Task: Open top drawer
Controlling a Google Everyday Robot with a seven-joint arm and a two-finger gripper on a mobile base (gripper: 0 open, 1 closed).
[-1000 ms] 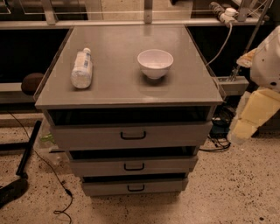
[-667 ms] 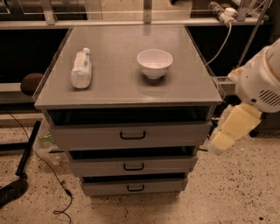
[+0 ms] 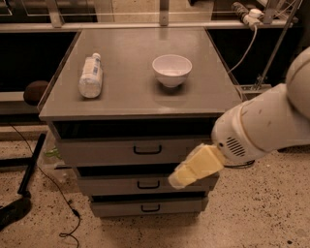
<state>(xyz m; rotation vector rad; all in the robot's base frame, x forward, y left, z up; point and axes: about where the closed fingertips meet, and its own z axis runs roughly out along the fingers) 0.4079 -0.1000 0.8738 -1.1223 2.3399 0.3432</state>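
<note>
The top drawer (image 3: 97, 153) is the widest grey front just under the cabinet top, with a small black bar handle (image 3: 147, 150) at its middle and a dark gap above it. Two narrower grey drawers sit below it, the middle drawer (image 3: 111, 186) and the bottom drawer (image 3: 121, 207). My gripper (image 3: 182, 178), pale yellow on a white arm (image 3: 261, 126), reaches in from the right. It hangs in front of the right part of the middle drawer, just below and right of the top drawer's handle, and touches no handle.
A plastic bottle (image 3: 90, 75) lies on the grey cabinet top (image 3: 135, 99) and a white bowl (image 3: 171, 69) stands there. A black cable (image 3: 53, 186) and a black stand foot (image 3: 30, 167) lie on the speckled floor at left. A power strip (image 3: 248, 14) and cords hang at the back right.
My arm has swung left and down from beside the cabinet's right edge. The gripper is now in front of the drawers. The drawers, bottle and bowl have not moved.
</note>
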